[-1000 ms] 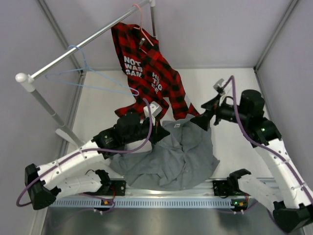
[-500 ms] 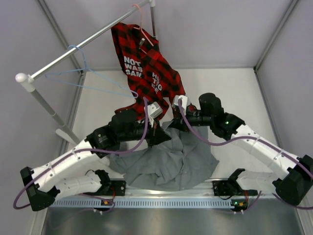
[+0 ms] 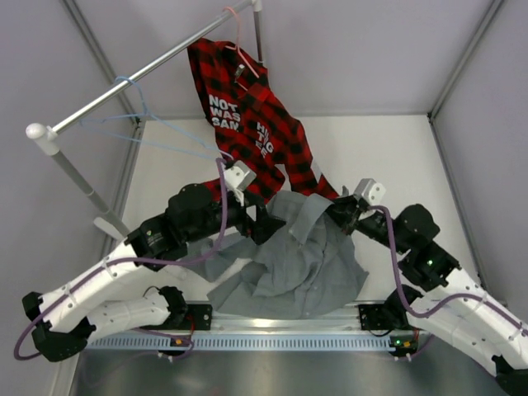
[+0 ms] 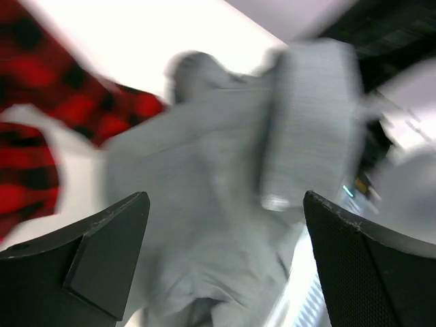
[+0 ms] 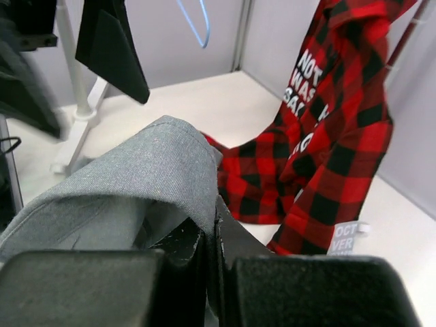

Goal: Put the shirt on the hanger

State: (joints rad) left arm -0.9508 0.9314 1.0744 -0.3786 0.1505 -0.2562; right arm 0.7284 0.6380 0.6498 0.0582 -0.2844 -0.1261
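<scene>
grey shirt (image 3: 305, 264), plaid shirt (image 3: 256, 124), blue hanger (image 3: 147, 115), pink hanger (image 3: 246, 59) — one each

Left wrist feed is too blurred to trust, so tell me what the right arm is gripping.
Observer: The right jaws are shut on a folded edge of the grey shirt.
Operator: Give me the hanger's location.
Observer: The light-blue hanger hangs empty on the rail, left of the plaid shirt.
Operator: Say where the shirt's bulk lies.
Observer: Crumpled on the table between both arms.
</scene>
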